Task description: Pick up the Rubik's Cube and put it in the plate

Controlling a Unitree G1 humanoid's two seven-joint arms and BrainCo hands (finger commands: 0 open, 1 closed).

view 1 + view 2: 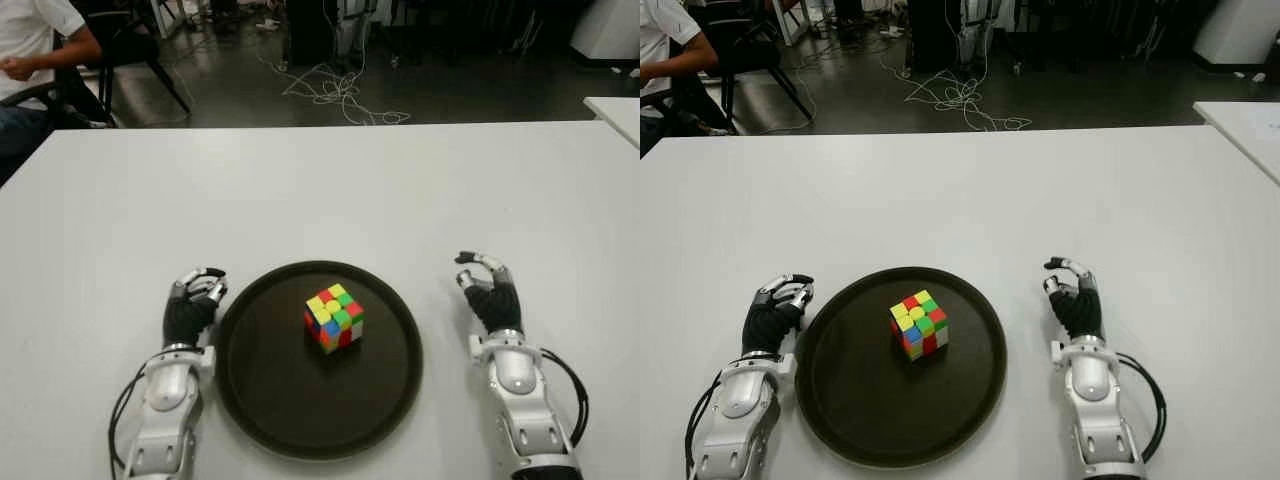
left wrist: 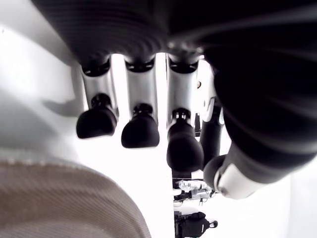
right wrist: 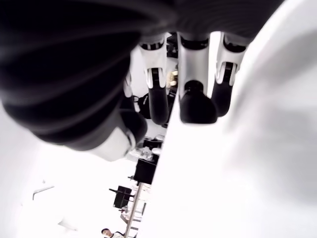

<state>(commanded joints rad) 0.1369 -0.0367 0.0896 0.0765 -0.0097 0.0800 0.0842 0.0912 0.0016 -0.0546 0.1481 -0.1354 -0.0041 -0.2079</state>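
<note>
My left hand (image 1: 194,300) showed just beside the left rim of the plate (image 1: 260,400), its fingers (image 2: 140,130) loosely curled and grasping nothing; my right hand (image 1: 487,285) showed to the right of the plate, a little apart from it, likewise relaxed and empty. The Rubik's Cube (image 1: 334,317) sat inside the plate, slightly right of its middle and toward the far side, resting flat with a mostly yellow and green face upward. Judged from this layout, the placing appeared complete, and the step in hand was simply to keep both hands clear; done well, that meant drawing them away along the white table (image 1: 320,190) without brushing the rim, since a nudge could slide the plate. No brand, label or writing was legible on the cube, the plate or my hands. Beyond the table's far edge lay cables (image 1: 335,92) on a dark floor, and a seated person (image 1: 35,50) at the far left.
</note>
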